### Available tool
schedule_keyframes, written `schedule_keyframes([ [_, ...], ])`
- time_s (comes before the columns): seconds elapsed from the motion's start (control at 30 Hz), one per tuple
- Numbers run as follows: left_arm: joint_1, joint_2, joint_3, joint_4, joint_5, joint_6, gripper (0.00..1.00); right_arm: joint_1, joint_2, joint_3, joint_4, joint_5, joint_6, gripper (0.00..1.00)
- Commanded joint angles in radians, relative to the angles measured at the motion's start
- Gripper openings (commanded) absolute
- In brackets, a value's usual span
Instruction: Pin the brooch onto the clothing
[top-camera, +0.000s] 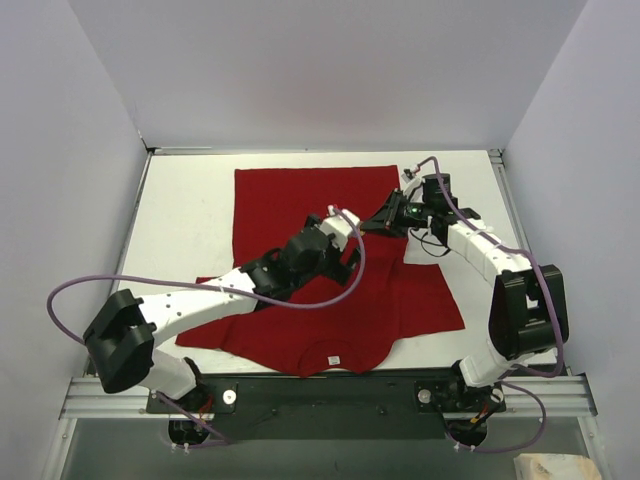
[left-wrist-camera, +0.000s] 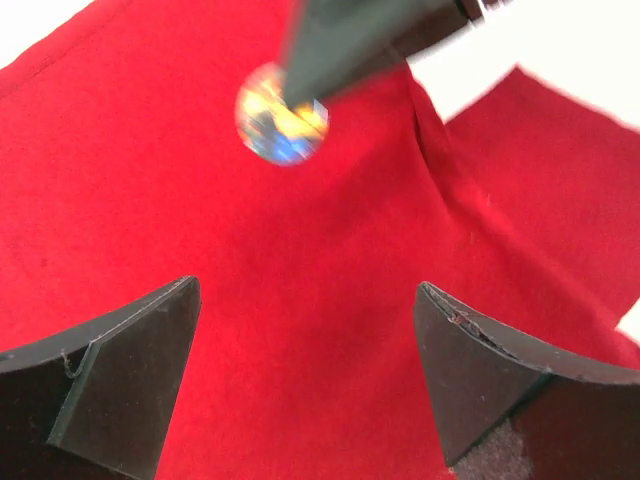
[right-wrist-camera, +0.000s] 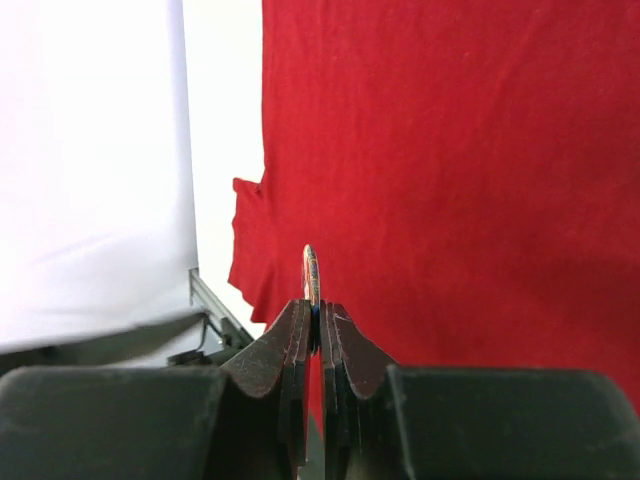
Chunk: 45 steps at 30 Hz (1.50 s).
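The clothing, a red T-shirt (top-camera: 290, 195), lies flat on the white table, its white neck label (top-camera: 333, 359) toward the near edge. My right gripper (top-camera: 378, 220) (right-wrist-camera: 318, 310) is shut on the brooch (right-wrist-camera: 312, 272), which stands edge-on between its fingertips over the shirt (right-wrist-camera: 450, 150). In the left wrist view the brooch (left-wrist-camera: 282, 113) shows as a small gold disc with a blue centre, pinched by the right gripper's dark fingers (left-wrist-camera: 370, 40) well above the red fabric (left-wrist-camera: 330, 250). My left gripper (top-camera: 350, 232) (left-wrist-camera: 306, 285) hangs open over the shirt, close to the brooch, with nothing between its fingers.
Bare white table (top-camera: 190, 200) surrounds the shirt, with white walls behind and at both sides. A metal rail (top-camera: 330, 395) runs along the near edge by the arm bases. A purple cable (top-camera: 80, 285) loops off the left arm.
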<state>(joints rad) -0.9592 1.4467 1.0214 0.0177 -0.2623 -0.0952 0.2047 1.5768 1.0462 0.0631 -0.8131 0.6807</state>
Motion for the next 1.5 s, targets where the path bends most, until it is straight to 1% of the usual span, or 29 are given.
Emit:
schedule_keyframes([
  [0.0,-0.094,-0.040,-0.038,0.040,-0.169,0.123,0.97,0.013,-0.024,0.034,0.041,-0.064,0.065,0.00],
  [0.1,-0.136,-0.010,-0.057,0.090,-0.257,0.149,0.97,0.022,-0.035,0.040,-0.006,-0.047,0.056,0.00],
  [0.2,-0.162,0.044,-0.015,0.074,-0.322,0.158,0.97,0.024,-0.044,0.034,-0.034,-0.035,0.053,0.00],
  [0.37,-0.170,0.116,0.009,0.135,-0.344,0.195,0.92,0.030,-0.049,0.011,-0.059,-0.034,0.048,0.00],
  [0.47,-0.168,0.159,0.035,0.143,-0.362,0.206,0.89,0.038,-0.057,-0.005,-0.057,-0.032,0.049,0.00],
  [0.6,-0.168,0.201,0.063,0.186,-0.383,0.221,0.81,0.050,-0.060,-0.023,-0.049,-0.029,0.062,0.00],
  [0.67,-0.167,0.219,0.080,0.202,-0.384,0.226,0.79,0.052,-0.058,-0.028,-0.046,-0.031,0.060,0.00],
  [0.83,-0.162,0.265,0.124,0.203,-0.390,0.236,0.69,0.055,-0.064,-0.038,-0.046,-0.034,0.062,0.00],
  [0.87,-0.161,0.279,0.129,0.203,-0.390,0.236,0.67,0.055,-0.069,-0.040,-0.046,-0.037,0.063,0.00],
  [0.9,-0.161,0.285,0.143,0.199,-0.397,0.235,0.61,0.055,-0.072,-0.043,-0.048,-0.035,0.062,0.00],
  [0.93,-0.159,0.293,0.149,0.197,-0.408,0.226,0.44,0.055,-0.074,-0.044,-0.048,-0.035,0.062,0.00],
  [0.97,-0.158,0.302,0.151,0.194,-0.414,0.224,0.40,0.055,-0.080,-0.048,-0.046,-0.032,0.063,0.00],
  [1.0,-0.158,0.302,0.152,0.194,-0.417,0.226,0.38,0.055,-0.081,-0.051,-0.040,-0.029,0.066,0.00],
  [1.2,-0.144,0.313,0.149,0.192,-0.423,0.224,0.14,0.062,-0.087,-0.075,-0.010,-0.040,0.086,0.00],
  [1.23,-0.142,0.313,0.146,0.192,-0.417,0.224,0.10,0.064,-0.084,-0.072,-0.009,-0.043,0.088,0.00],
  [1.27,-0.138,0.311,0.144,0.194,-0.419,0.218,0.00,0.064,-0.078,-0.071,-0.011,-0.047,0.089,0.00],
  [1.4,-0.119,0.288,0.118,0.209,-0.384,0.183,0.00,0.067,-0.077,-0.072,0.012,-0.057,0.102,0.00],
  [1.47,-0.096,0.262,0.095,0.215,-0.342,0.161,0.00,0.067,-0.080,-0.072,0.020,-0.064,0.105,0.04],
])
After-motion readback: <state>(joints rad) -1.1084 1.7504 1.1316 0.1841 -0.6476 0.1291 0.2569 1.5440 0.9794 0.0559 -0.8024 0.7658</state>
